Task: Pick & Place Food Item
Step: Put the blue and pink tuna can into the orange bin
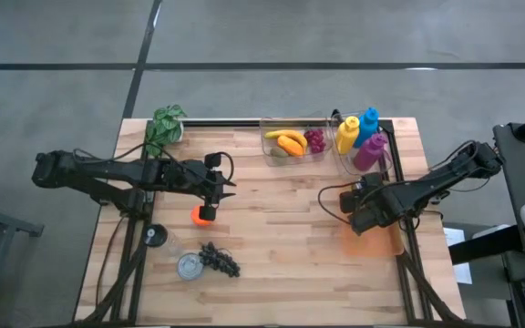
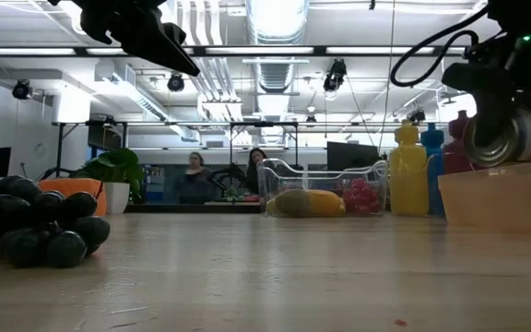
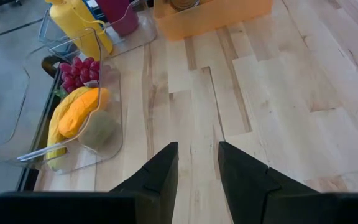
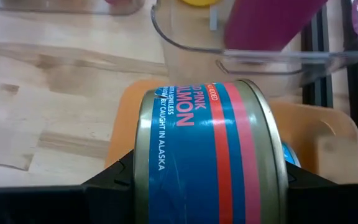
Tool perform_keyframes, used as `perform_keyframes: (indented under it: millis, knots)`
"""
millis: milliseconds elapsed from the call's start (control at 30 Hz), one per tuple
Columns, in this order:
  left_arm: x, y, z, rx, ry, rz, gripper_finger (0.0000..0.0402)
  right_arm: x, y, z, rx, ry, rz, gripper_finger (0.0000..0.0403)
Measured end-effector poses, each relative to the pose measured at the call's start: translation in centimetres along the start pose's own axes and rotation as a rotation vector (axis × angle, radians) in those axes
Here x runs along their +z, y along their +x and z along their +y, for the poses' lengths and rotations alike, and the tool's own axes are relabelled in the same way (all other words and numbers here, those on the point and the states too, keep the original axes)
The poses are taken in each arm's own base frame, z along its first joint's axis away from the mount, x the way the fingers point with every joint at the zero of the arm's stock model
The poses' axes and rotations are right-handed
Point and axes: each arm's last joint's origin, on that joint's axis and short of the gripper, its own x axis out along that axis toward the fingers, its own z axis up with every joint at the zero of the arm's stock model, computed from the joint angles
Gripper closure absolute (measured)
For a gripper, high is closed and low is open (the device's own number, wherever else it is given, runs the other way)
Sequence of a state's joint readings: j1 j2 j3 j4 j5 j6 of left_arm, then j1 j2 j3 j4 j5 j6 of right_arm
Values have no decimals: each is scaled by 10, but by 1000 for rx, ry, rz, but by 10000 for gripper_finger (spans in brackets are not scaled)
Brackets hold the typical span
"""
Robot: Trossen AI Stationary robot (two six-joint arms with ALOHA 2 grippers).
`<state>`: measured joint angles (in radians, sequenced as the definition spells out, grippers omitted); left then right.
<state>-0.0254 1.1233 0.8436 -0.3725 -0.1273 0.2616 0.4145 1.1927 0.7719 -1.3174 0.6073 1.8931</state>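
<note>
Salmon can [image 4: 210, 158] is seen closest in the right wrist view, pinched on its sides between the fingers of the right gripper [image 1: 365, 208]. The can is held above an orange bin [image 1: 372, 239] near the right edge of the surface [image 1: 281, 264]; in the low view the can [image 2: 505, 138] hangs just over the bin's rim [image 2: 501, 198].

The left gripper [image 1: 229, 188] is held above the left half of the surface, fingers [image 3: 160, 177] spread slightly with nothing between them. An orange item [image 1: 204, 214] lies on the surface just beside it.

Dark grapes [image 1: 220, 260] lie near the front left, next to a clear cup [image 1: 190, 265] and a small dark-capped item [image 1: 155, 237].

At the far edge, a clear tray [image 1: 272, 155] holds a banana [image 1: 290, 141] and red grapes [image 1: 314, 139]. A second clear tray [image 1: 392, 155] holds three bottles: yellow [image 1: 347, 134], blue [image 1: 368, 126] and magenta [image 1: 369, 153]. A plant [image 1: 166, 126] stands at the far left corner.
</note>
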Motion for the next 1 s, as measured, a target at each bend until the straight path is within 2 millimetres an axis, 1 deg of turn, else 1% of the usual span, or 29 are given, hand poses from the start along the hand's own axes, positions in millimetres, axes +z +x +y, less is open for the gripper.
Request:
perform_keyframes:
  millis: [367,633,833,1000]
  knots:
    - [0,0,0,0,0,0,284,-11,16,-3,11,31,21,232]
    - [0,0,0,1,0,0,284,-14,20,-3,22,35,24,232]
    - [0,0,0,0,0,0,284,-20,29,-5,29,36,26,232]
    - [0,0,0,0,0,0,284,-20,29,-4,39,42,27,232]
